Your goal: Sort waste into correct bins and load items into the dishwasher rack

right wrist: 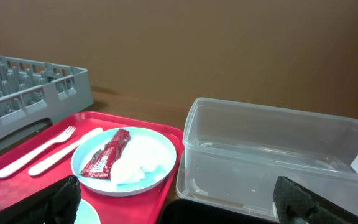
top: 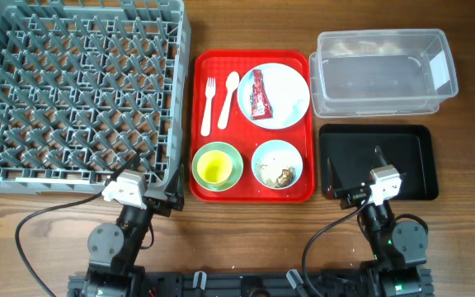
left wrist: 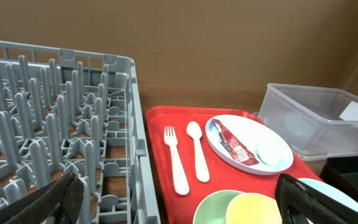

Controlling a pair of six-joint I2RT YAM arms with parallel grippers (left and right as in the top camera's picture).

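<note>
So, left gripper (left wrist: pixel 185 202): black fingers spread wide, nothing held; by rack's near corner.
right gripper (right wrist: pixel 182 205): spread wide, nothing held; at black tray's near edge.
black tray (top: pixel 402 148): shallow, glossy, rectangular.
pale-green bowl (top: pixel 198 157): round, smooth; near-left on red tray (top: pixel 246 132), yellow cup (top: pixel 214 169) nested inside.
light-blue bowl (top: pixel 256 161): round; near-right, brown bits and white grains inside.
fork (top: pixel 209 106), spoon (top: pixel 228 101): cream plastic; side by side, long axes near-to-far, heads far.
plate (top: pixel 291 87): light-blue, round; far-right on red tray.
sachet (top: pixel 259 93): red, flat, printed; on plate, long axis near-to-far.
tissue (right wrist: pixel 126 169): white, crumpled; beside sachet.
clear tub (top: pixel 378 103): rectangular; beyond black tray.
rack (top: pixel 56 175): grey, pegged grid, lattice walls; left of red tray.
</note>
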